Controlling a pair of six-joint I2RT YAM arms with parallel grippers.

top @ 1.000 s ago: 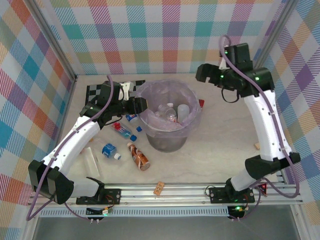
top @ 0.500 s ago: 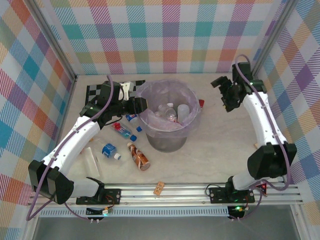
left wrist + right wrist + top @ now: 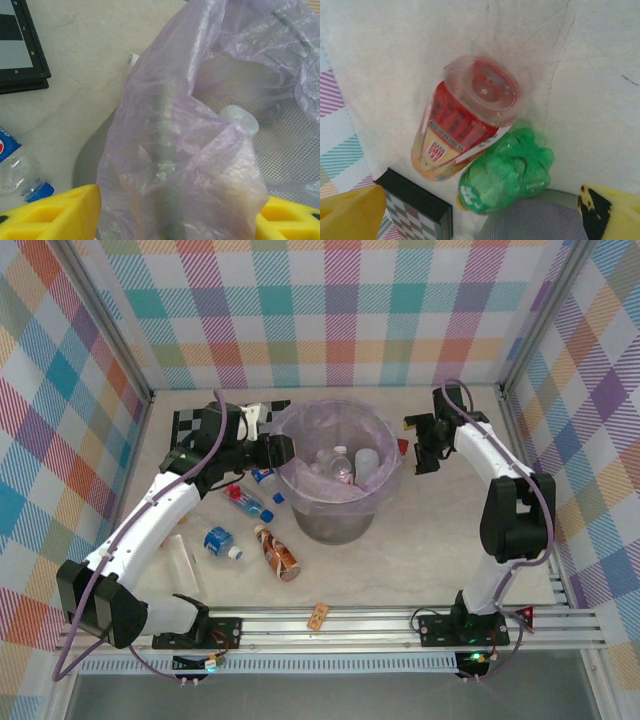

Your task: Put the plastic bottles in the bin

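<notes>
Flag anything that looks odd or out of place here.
The left claw grips the bin by its rim, bunching the lilac liner between its fingers, rather than holding a bottle. On the table by the bin's right side, a green bottle lies crushed next to a red-labelled bottle.

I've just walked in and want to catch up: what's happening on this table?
Two robot arms are working around a large round grey bin lined with a lilac plastic bag. The left hand grips the bin's bagged rim. The right hand, open, hovers over a clear red-labelled plastic bottle and a crumpled green plastic bottle beside the bin. A few clear plastic bottles lie inside; several more bottles lie on the pale table left of it.
</notes>
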